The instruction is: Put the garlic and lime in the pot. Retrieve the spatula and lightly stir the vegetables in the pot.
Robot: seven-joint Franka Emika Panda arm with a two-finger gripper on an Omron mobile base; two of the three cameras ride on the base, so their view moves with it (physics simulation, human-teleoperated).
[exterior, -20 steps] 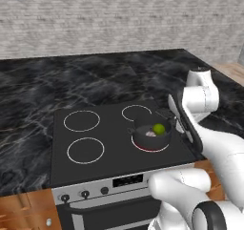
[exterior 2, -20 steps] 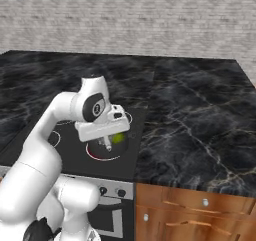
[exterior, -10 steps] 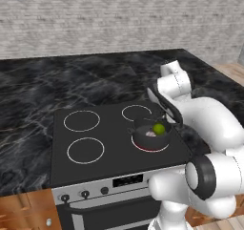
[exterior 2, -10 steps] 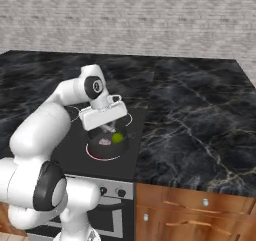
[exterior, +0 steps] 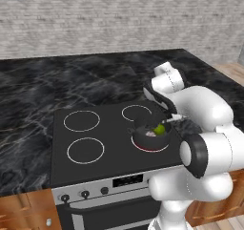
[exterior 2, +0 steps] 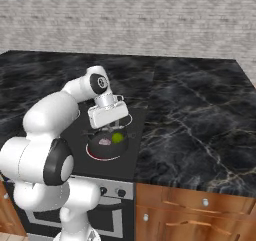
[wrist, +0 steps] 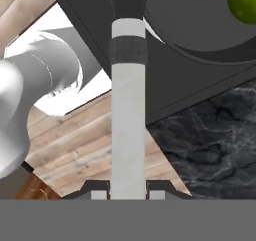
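Hand view gives you what the base cameras cannot: the two small dark fingers (wrist: 128, 194) are clamped on the pale grey handle of the spatula (wrist: 128, 130), which runs straight up from them, past a dark band, to a black blade end near the small, shallow round dark grey pot (wrist: 200, 25). At the top right corner you see part of the smooth yellow-green lime (wrist: 244, 2) inside that pot, and a sliver of something pale at the top edge beside it, too cropped to name.

From the left base view you get the layout instead. The pot (exterior: 148, 134) sits on the front right burner ring of the black stovetop (exterior: 102, 138), with the lime (exterior: 159, 128) and the pale pinkish-white lumpy garlic bulb (exterior: 150, 134) side by side inside it. The white arm curls over the pot; the spatula shows as a thin pale line just right of the rim.

The right base view shows you the same pot (exterior 2: 107, 144), the lime (exterior 2: 117, 137) and the garlic (exterior 2: 104, 141), directly under the white hand.

Around the stove runs a black marbled counter (exterior 2: 195, 110), backed by a grey brick wall (exterior: 119, 24), with wooden cabinet fronts (exterior 2: 195, 212) below.
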